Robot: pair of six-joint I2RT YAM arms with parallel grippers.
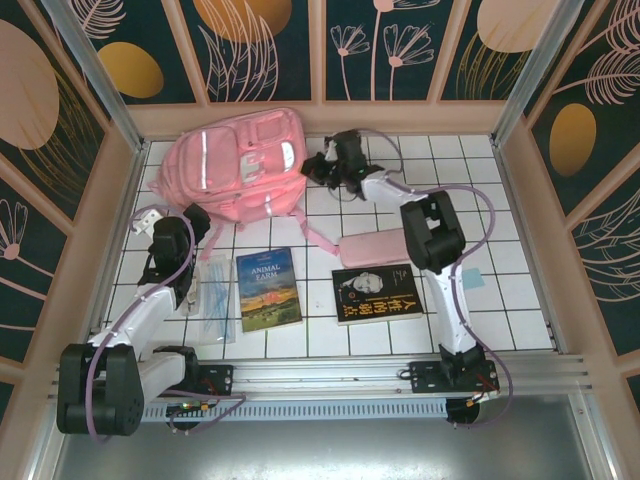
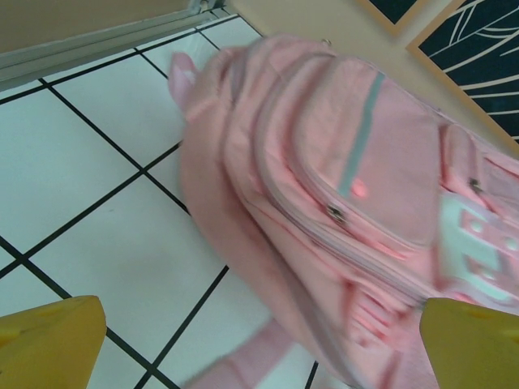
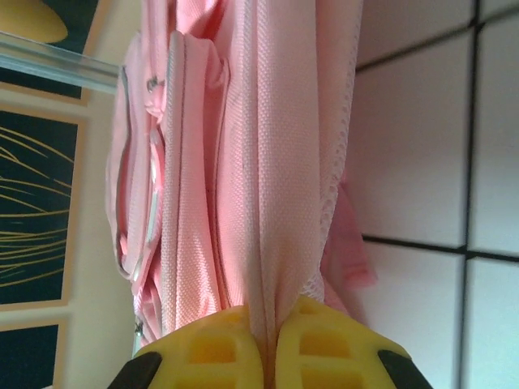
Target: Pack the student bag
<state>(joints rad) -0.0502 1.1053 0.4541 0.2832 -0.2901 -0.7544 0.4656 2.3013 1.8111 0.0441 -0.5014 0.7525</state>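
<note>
Top external view: the student bag [image 1: 235, 165] lies flat at the far left of the white tiled tabletop [image 1: 520, 300], with its silver strips and front pockets facing up. The right claw [image 1: 320, 165] is at the bag's right edge and in contact with it. The left claw [image 1: 172, 218] is just beside the bag's near left corner, and no contact with the fabric is visible. Four items lie in the near half of the tabletop, well apart from the bag. These are a clear plastic pouch [image 1: 210, 300], an "Animal Farm" book [image 1: 268, 290], a black book [image 1: 375, 293] and a flat pink pencil case [image 1: 375, 247]. A pink strap [image 1: 318, 235] runs from the bag toward the pencil case. Left wrist view: the left claw [image 2: 259, 348] is spread wide, with one yellow fingertip [image 2: 49, 340] in each lower corner and nothing between them. The student bag [image 2: 349, 203] lies ahead of the claw and to the right, pocket zippers visible, resting on the tabletop [image 2: 81, 162]. Right wrist view: the right claw [image 3: 272, 340] is clamped on the student bag [image 3: 259, 162]. The two yellow fingertips [image 3: 211, 348] are pressed together, with a fold of pink fabric pinched in the seam between them. The bag rises directly from the claw, with the tabletop [image 3: 422, 162] to the right.
</note>
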